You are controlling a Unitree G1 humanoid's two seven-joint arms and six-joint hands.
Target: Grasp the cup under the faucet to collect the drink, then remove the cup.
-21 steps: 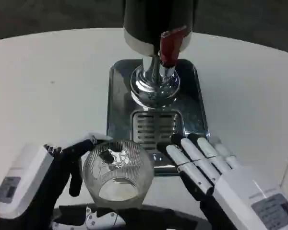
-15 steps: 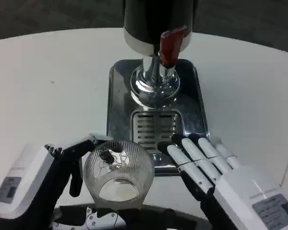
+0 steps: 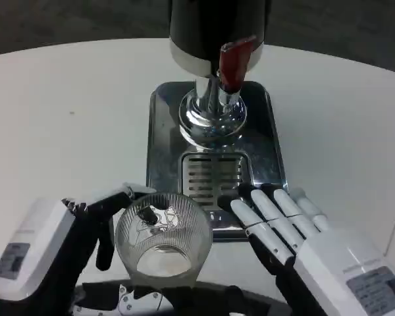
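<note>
A clear ribbed glass cup [image 3: 162, 238] is held above the table's near edge, in front of the drip tray [image 3: 163, 141]. My left hand [image 3: 66, 243] grips the cup from its left side, fingers wrapped around the rim and wall. The dispenser [image 3: 217, 29] rises at the back of the tray, with its red tap handle [image 3: 234, 60] above the chrome faucet base [image 3: 212, 115]. The slotted drain grate [image 3: 212, 176] lies bare between the faucet and the cup. My right hand [image 3: 296, 237] lies to the cup's right, fingers straight and apart, tips over the tray's near right corner, holding nothing.
The white round table [image 3: 66, 125] spreads wide to the left and right of the tray. Dark floor lies beyond its far edge. My own dark body parts [image 3: 151, 299] show below the cup.
The cup and both hands have barely shifted; the right hand's fingers are still over the tray's corner.
</note>
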